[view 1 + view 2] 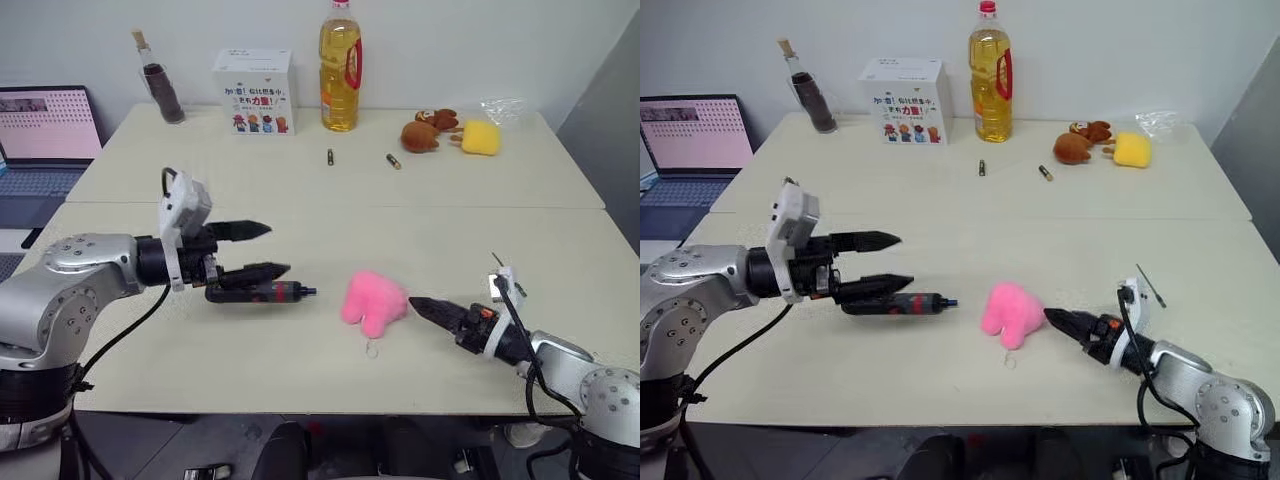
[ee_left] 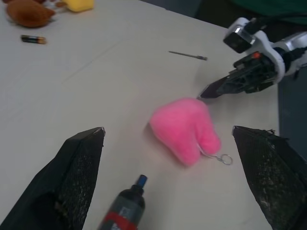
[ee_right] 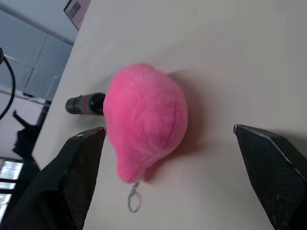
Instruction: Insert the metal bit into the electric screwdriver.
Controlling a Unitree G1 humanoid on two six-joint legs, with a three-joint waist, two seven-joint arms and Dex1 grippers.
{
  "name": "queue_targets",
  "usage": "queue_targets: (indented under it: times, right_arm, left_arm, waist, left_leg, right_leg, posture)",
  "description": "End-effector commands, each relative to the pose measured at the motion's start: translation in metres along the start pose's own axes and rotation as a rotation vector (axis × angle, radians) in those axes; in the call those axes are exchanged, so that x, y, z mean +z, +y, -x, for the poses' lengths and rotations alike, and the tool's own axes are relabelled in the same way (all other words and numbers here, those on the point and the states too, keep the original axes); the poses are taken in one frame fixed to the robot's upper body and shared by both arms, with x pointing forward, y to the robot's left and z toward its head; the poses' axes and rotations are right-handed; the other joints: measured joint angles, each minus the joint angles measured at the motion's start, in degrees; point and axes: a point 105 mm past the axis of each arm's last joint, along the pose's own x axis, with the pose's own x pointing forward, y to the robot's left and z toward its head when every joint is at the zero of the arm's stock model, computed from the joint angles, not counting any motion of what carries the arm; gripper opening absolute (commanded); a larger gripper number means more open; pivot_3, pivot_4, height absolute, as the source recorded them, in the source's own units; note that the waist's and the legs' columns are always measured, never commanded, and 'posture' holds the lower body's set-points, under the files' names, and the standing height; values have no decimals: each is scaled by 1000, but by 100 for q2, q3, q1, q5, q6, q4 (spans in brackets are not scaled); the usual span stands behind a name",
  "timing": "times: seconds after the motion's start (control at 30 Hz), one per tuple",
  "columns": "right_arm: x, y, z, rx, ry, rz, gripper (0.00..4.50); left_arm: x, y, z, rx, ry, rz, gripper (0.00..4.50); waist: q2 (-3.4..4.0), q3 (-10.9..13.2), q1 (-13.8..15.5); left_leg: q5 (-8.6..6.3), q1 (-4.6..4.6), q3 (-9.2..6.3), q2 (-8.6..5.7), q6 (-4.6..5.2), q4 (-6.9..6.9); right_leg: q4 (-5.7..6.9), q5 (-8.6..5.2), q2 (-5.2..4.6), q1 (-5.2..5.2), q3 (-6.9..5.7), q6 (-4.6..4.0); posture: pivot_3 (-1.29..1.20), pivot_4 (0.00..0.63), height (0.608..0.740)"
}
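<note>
The electric screwdriver (image 1: 272,292), black with a red band, lies on the table, its dark tip toward a pink plush toy (image 1: 373,300). My left gripper (image 1: 279,248) hovers over it, pointing right, open; the screwdriver (image 2: 125,211) shows low between its two fingers, and neither closes on it. The metal bit (image 1: 1150,286), a thin grey rod, lies on the table at the right, just behind my right arm, and appears again in the left wrist view (image 2: 188,55). My right gripper (image 1: 425,305) points left at the plush toy (image 3: 144,120), open and empty.
At the back stand an oil bottle (image 1: 340,70), a white box (image 1: 253,92) and a dark corked bottle (image 1: 160,90). Two short batteries (image 1: 330,157) lie mid-table, with brown (image 1: 425,132) and yellow (image 1: 480,138) toys behind. A laptop (image 1: 45,130) sits far left.
</note>
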Motion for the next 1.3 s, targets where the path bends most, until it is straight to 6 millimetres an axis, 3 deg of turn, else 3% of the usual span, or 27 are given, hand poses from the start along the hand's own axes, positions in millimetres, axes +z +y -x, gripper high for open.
queue_targets:
  times: [0.03,0.1,0.27,0.5,1.03,1.1,1.17,1.3]
  right_arm:
    - [-5,4,-4,29,30,-41,4500]
    - [-5,5,-9,45,33,-67,4500]
    - [-11,6,-43,77,66,-106,4500]
    - [-13,11,-60,116,84,-125,4500]
    - [-4,21,-57,193,61,-110,859]
    - [11,27,-55,223,31,-84,490]
    - [28,32,-55,245,-8,-58,490]
    - [92,23,-68,161,-167,-1,490]
  left_arm:
    - [2,-8,-1,-40,7,-17,4446]
    - [-1,-10,-2,-48,19,-18,4446]
    - [-10,-16,-6,-55,20,5,4446]
    - [-12,-18,-5,-37,26,-3,4446]
    - [-14,-15,-5,-13,38,2,4500]
    - [-13,-14,-6,-11,33,-5,4500]
    - [-10,-12,-7,-7,24,-9,4500]
    - [2,-3,-10,6,-25,-23,4500]
  waist:
    - [0,0,-19]
    - [0,0,-47]
    - [-2,-1,-107]
    - [-4,-2,-105]
    - [-3,-2,-79]
    - [-2,-1,-79]
    - [0,0,-78]
    - [1,2,-82]
  left_leg:
    - [0,0,2,-1,0,0]
    - [0,-1,9,-2,1,0]
    - [-1,3,11,-1,1,0]
    - [-4,19,15,34,6,-1]
    - [-18,33,85,93,19,-1]
    - [-18,34,87,94,19,-1]
    - [-18,33,91,92,19,0]
    - [-18,25,100,86,19,2]
  right_leg:
    - [0,0,1,0,0,1]
    - [0,-1,2,0,-1,1]
    - [-2,0,20,0,5,1]
    - [2,1,62,0,22,-7]
    - [3,1,89,-8,60,-16]
    - [3,1,89,-8,60,-16]
    - [3,0,90,-9,64,-15]
    - [7,3,92,-25,71,-18]
  posture:
    - [0,150,740]
    - [0,150,740]
    - [0,150,740]
    - [0,150,740]
    - [0,150,740]
    - [0,150,740]
    - [0,150,740]
    - [0,150,740]
